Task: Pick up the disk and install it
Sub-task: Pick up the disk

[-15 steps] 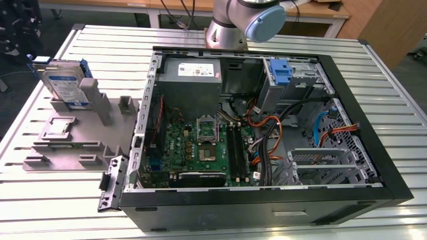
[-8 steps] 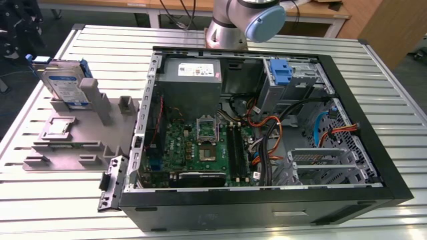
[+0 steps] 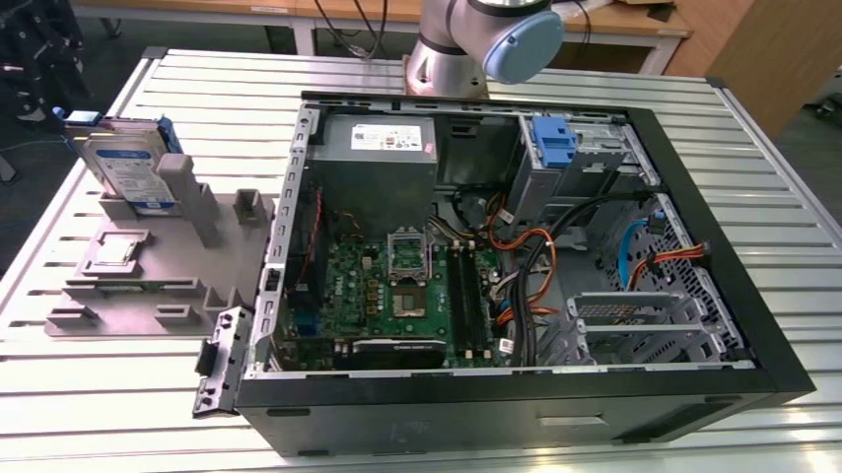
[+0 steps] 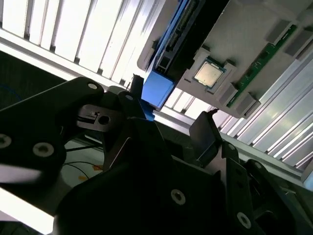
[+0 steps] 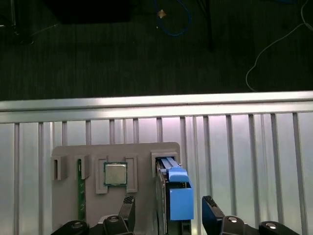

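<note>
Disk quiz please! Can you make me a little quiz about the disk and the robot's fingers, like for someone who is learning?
1. True or false: the disk is already inside the computer case.
2. What lies flat on the grey holder beside the standing disk? A) a processor chip B) a spoon C) a ball
3. Fill the gap: in the first wrist view the fingers sit one on each side of the disk, and they are ____ (open or shut).
Key: 1 false, it stands upright in the holder; 2 A; 3 open.
</note>
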### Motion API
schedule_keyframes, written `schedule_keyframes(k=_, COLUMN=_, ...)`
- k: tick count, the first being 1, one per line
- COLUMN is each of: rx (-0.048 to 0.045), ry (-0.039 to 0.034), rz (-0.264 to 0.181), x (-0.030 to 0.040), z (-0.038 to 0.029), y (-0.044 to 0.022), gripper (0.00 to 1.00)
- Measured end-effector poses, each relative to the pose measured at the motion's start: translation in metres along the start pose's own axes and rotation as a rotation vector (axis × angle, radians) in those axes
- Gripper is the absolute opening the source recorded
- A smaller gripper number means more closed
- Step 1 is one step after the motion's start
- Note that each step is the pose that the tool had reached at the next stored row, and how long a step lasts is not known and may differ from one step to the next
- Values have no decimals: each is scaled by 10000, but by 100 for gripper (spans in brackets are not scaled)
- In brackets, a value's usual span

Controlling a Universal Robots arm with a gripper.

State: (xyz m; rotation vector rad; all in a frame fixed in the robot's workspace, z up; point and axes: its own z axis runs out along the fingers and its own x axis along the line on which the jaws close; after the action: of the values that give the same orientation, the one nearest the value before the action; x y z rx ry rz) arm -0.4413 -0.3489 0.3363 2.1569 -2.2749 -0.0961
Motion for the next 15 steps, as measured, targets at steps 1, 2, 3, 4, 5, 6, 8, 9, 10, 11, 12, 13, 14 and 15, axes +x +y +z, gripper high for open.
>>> schedule_keyframes(k=1, rx=-1, ry=-4, rz=0, x=-3, z=14, y=0, gripper=65)
schedule_keyframes(k=2, rx=-1, ry=-8, rz=1, x=-7, z=29, y=-1, gripper=65)
schedule_keyframes(k=3, rx=-1, ry=-12, rz=0, x=-10, z=44, y=-1, gripper=65)
schedule_keyframes(k=4, rx=-2, ry=-17, rz=0, x=-12, z=59, y=-2, gripper=65)
schedule_keyframes(k=5, rx=-3, ry=-23, rz=0, x=-15, z=75, y=-2, gripper=65)
schedule_keyframes(k=6, rx=-3, ry=-30, rz=-1, x=-21, z=91, y=-3, gripper=65)
schedule_keyframes(k=8, rx=-4, ry=-51, rz=-2, x=-32, z=123, y=-4, gripper=65)
schedule_keyframes(k=9, rx=-5, ry=-67, rz=-4, x=-34, z=139, y=-5, gripper=65)
schedule_keyframes(k=10, rx=-4, ry=-79, rz=-5, x=-36, z=158, y=-6, gripper=65)
schedule_keyframes(k=11, rx=-5, ry=-88, rz=-4, x=-39, z=176, y=-6, gripper=65)
schedule_keyframes(k=12, rx=-6, ry=-98, rz=-5, x=-40, z=194, y=-6, gripper=65)
schedule_keyframes(k=13, rx=-6, ry=-103, rz=-6, x=-40, z=213, y=-8, gripper=65)
schedule_keyframes(k=14, rx=-7, ry=-104, rz=-5, x=-41, z=230, y=-8, gripper=65)
schedule_keyframes(k=15, rx=-6, ry=-106, rz=-5, x=-42, z=249, y=-9, gripper=65)
